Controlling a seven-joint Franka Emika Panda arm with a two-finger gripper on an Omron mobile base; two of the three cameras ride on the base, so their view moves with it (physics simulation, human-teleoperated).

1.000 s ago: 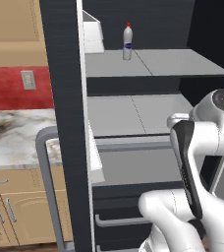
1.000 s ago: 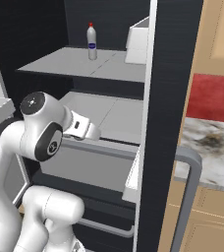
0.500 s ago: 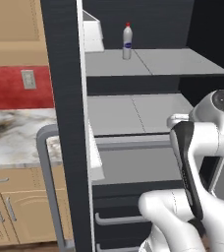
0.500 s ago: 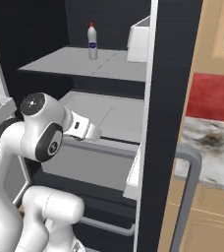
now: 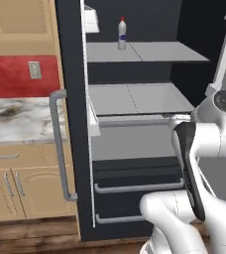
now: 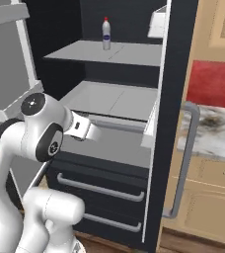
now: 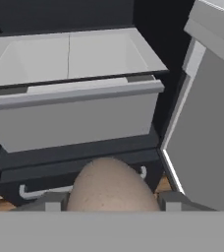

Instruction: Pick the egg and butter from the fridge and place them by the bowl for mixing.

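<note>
Between jaws (image 7: 111, 206): one egg (image 7: 111, 187) pinched; fridge (image 5: 135, 99) open, one bottle (image 5: 122, 33) on shelf.

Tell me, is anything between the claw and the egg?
No, nothing visible is. In the hand view the egg sits right between the claw fingertips, seemingly already held, in front of the open fridge.

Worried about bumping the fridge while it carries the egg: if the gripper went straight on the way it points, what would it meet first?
Probably the front of the pulled-out grey drawer of the fridge, which lies ahead of the gripper holding the egg. Depth is hard to judge.
</note>
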